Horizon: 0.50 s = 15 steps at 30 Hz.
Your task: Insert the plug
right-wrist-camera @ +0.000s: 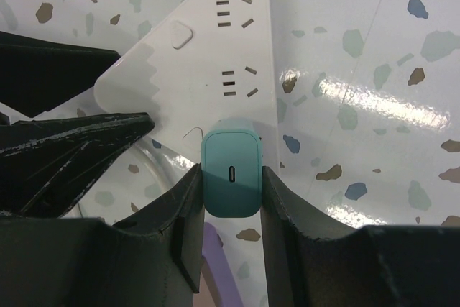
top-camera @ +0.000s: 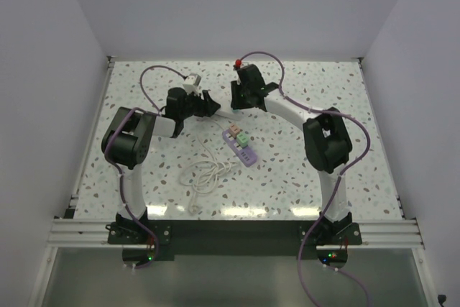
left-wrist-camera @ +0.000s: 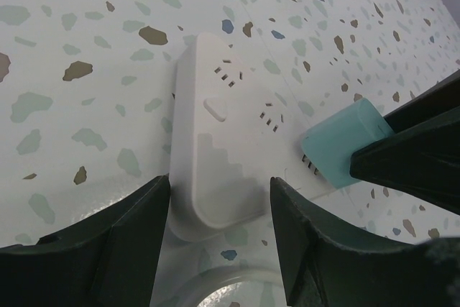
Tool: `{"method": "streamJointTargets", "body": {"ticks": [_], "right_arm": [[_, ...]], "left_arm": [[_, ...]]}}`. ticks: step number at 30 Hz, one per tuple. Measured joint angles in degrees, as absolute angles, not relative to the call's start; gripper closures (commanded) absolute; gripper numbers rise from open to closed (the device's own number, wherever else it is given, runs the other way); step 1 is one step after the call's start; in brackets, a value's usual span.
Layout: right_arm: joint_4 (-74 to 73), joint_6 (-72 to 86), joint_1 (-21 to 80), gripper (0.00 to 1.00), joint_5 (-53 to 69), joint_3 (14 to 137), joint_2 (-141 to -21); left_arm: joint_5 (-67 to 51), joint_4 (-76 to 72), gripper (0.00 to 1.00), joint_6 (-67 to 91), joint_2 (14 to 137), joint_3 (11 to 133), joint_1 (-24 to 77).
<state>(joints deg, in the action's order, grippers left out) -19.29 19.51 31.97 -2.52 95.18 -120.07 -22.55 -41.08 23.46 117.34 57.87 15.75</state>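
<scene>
Clamping the teal plug point(right-wrist-camera: 231, 177), right jaws hold it at the white power strip point(right-wrist-camera: 215, 48) that left jaws grip.

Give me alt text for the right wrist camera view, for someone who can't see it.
A teal charger plug is held between the right arm's fingers, at the lower edge of a white power strip on a speckled table. The left arm's fingers sit at the strip's left end.
</scene>
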Motion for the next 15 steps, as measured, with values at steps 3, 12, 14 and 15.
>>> {"method": "streamJointTargets", "body": {"ticks": [3,12,14,15], "right_arm": [[-19.25,19.51,31.99,1.0,-2.61,95.18,-120.16],[-18.94,19.46,32.36,1.0,-3.75,95.18,-120.38],[-18.92,19.42,32.42,1.0,-3.92,95.18,-120.38],[-18.92,19.35,32.51,1.0,-4.05,95.18,-120.38]], "left_arm": [[-22.55,-41.08,0.4,23.44,117.32,57.87,15.75],[-22.52,-41.08,0.42,23.44,117.34,57.87,15.64],[-22.52,-41.08,0.42,23.44,117.34,57.87,15.62],[-22.55,-41.08,0.43,23.44,117.34,57.87,15.59]]}}
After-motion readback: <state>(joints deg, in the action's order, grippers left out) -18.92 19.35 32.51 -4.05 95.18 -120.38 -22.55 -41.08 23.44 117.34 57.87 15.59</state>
